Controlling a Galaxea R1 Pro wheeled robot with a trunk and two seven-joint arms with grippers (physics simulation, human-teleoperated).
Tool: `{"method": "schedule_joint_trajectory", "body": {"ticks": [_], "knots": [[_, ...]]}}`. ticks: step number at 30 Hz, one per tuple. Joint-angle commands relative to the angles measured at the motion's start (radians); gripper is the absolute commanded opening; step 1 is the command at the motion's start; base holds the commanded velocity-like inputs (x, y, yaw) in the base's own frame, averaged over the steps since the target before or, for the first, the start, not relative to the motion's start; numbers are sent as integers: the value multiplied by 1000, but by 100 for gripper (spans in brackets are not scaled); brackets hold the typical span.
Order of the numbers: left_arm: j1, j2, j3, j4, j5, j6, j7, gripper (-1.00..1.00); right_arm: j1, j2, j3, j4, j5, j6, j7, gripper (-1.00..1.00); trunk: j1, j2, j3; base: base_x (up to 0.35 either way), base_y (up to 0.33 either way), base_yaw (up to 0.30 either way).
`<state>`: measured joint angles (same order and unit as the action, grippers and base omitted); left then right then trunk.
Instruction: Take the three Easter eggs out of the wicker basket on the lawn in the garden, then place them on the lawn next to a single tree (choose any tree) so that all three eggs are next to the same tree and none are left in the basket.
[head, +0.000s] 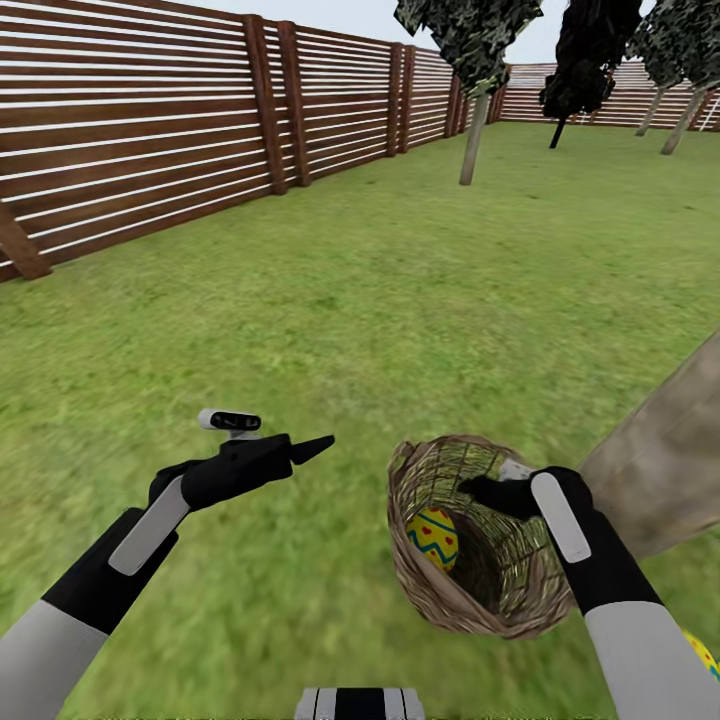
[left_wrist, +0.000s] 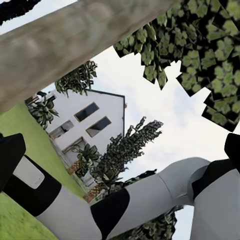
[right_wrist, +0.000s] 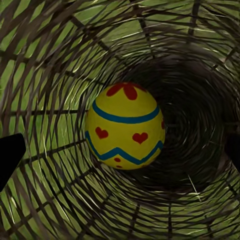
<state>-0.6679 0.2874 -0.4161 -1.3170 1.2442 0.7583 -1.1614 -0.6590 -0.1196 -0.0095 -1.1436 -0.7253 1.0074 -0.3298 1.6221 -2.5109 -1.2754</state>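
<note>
- So the wicker basket (head: 470, 540) is tipped on its side on the lawn (head: 400, 300), mouth facing the robot, with one Easter egg (head: 433, 537) still sitting inside against the wall.
- Right end effector (head: 490, 492) is poked into the basket mouth. In the wrist cam its two finger tips sit wide apart on either side of the egg (right_wrist: 125, 126), so it's open and holding nothing.
- Left end effector (head: 300, 452) hovers over the grass beside the basket, empty; can't tell if it's open or closed.
- A pale grey-tan tree trunk (head: 665, 470) is right next to the basket, and another egg (head: 703, 652) peeks out by the right forearm.
- My take: go deeper, straight along the basket axis, keep the egg centered between the tips, close around its widest part, don't snag the weave.
</note>
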Motion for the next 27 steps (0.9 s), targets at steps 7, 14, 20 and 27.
{"method": "schedule_joint_trajectory", "body": {"ticks": [7,14,20,27], "knots": [[-1,0,-3,2,8,9,2,100,-1,-1,7,11,-9,-1,43,100,3,-2,-28,0,0,0],[-1,-1,-3,1,9,9,2,100,-2,1,8,14,-2,-11,42,100,6,-4,-55,0,0,0],[-1,-1,-3,1,9,9,2,100,-31,0,10,95,-2,-12,43,100,9,-5,-78,0,0,0],[-1,-2,-3,1,8,9,2,100,-112,-1,77,254,0,-15,83,100,12,-7,-105,0,0,0]]}}
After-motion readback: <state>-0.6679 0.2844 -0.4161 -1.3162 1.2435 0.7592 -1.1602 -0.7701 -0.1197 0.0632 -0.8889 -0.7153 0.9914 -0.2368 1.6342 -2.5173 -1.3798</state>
